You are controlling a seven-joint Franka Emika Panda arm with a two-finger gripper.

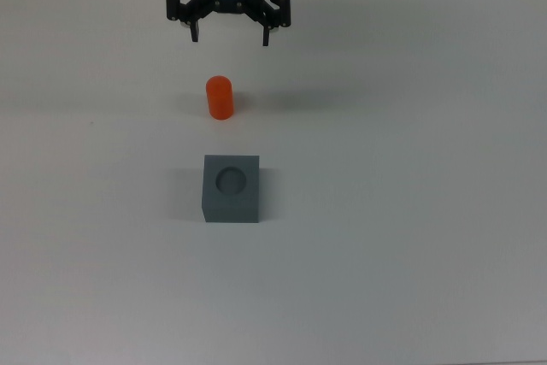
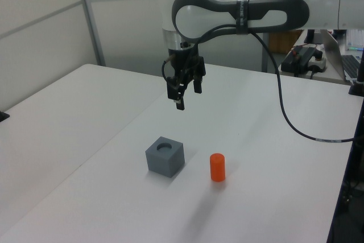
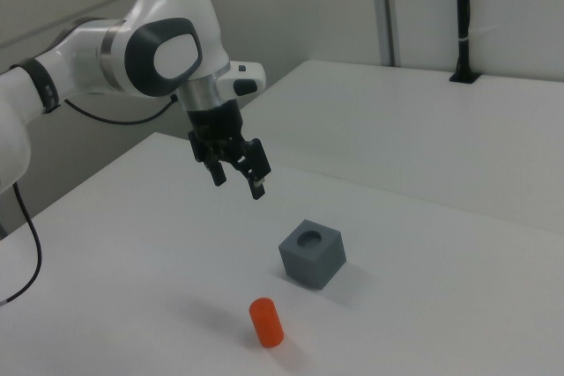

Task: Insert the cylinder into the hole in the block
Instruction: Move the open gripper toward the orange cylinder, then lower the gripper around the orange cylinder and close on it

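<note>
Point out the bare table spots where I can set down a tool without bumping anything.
Nearly the whole table is bare. In the top view, free patches lie left and right of the cylinder and the block, and below the block. The only crowded strip runs from the open gripper, hanging above the table, past the cylinder to the block.

Orange cylinder looked smooth plastic; grey block was matt; table matt white; arm shell glossy.
</note>
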